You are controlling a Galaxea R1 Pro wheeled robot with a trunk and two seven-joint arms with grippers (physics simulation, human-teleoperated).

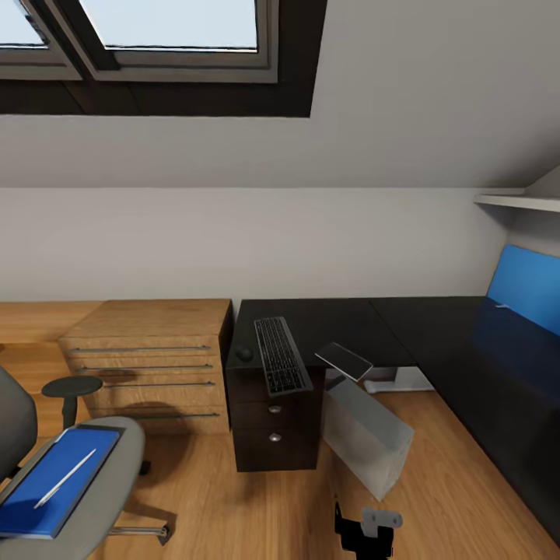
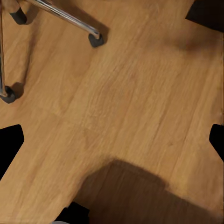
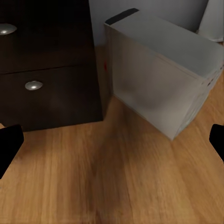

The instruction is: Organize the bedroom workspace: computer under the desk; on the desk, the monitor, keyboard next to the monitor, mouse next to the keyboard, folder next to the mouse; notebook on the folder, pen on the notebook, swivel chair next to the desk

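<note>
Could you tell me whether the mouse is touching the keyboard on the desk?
Apart. The head view shows bare black desk between the mouse and the keyboard.

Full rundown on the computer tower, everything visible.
The computer is a plain light-grey box-shaped tower with a matte, faintly glossy shell and a dark strip along one top end. It stands on the wooden floor, turned at an angle, just right of the black drawer unit of the desk and partly under the desk edge. Nothing grips it; a small gap separates it from the drawers.
</note>
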